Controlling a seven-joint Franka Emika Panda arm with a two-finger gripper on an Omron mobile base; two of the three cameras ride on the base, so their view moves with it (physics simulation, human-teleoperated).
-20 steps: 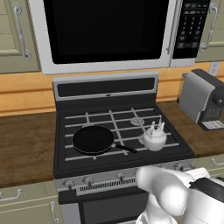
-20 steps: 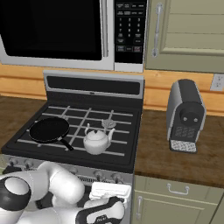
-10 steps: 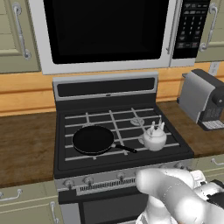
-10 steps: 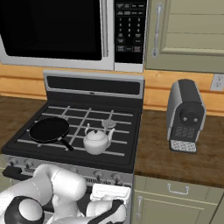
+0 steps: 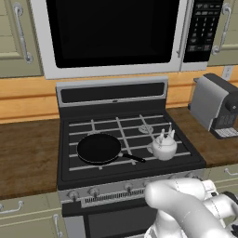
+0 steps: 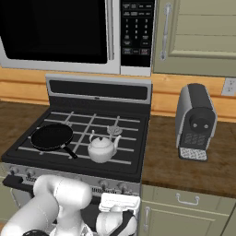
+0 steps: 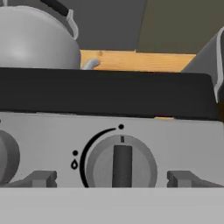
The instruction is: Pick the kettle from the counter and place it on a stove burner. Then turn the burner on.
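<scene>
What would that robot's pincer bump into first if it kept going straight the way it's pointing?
Most likely the round silver-grey stove knob on the silver control strip: it sits dead centre between the open pincer's dark fingertips, though how near is hard to judge.

Kettle (image 5: pixel 163 147): small, squat, round, white, looped handle upright, short spout; stands upright on the front right grate of the stove (image 5: pixel 128 153), just beside the frying pan's handle tip. Stove burner (image 5: pixel 146 129): round silvery-grey disc under black grate bars, just behind the kettle. Stove: black gas range, raised back panel, silver knob strip. Counter (image 5: pixel 25 153): dark brown wood-grain, flanking the stove on both sides
</scene>
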